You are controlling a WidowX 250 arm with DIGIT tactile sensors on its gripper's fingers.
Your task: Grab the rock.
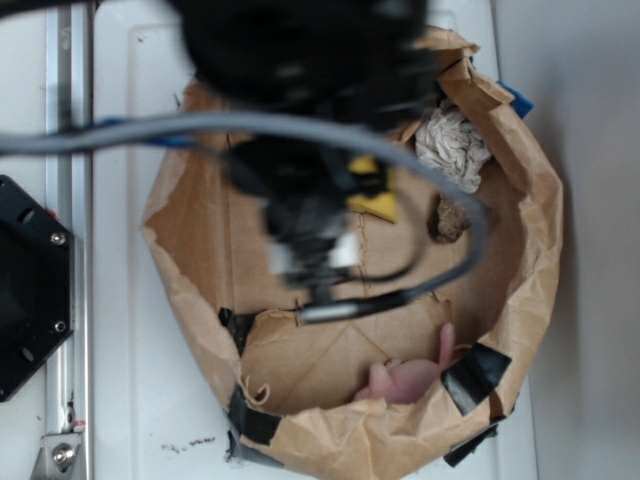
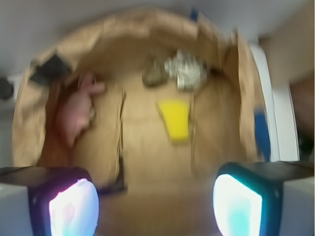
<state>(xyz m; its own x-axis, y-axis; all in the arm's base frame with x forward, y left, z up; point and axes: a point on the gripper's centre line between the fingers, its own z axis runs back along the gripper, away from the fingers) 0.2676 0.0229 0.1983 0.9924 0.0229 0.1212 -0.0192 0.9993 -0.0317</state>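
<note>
small rough dark grey-brown rock (image 1: 449,218) lies on the floor of the brown paper enclosure (image 1: 540,240), touching the crumpled white-grey paper wad (image 1: 455,143); the hand (image 2: 156,201) hovers apart, fingers (image 2: 73,206) spread wide, empty.

Bin (image 1: 520,280): holds everything below me.
Rock (image 1: 449,219): on the bin floor, just beside my paper wad (image 1: 455,143).
Sponge wedge (image 1: 375,204): mid-floor, near the rock, apart.
Soft toy (image 1: 410,378): adjoining wall, well apart from the rock.
</note>
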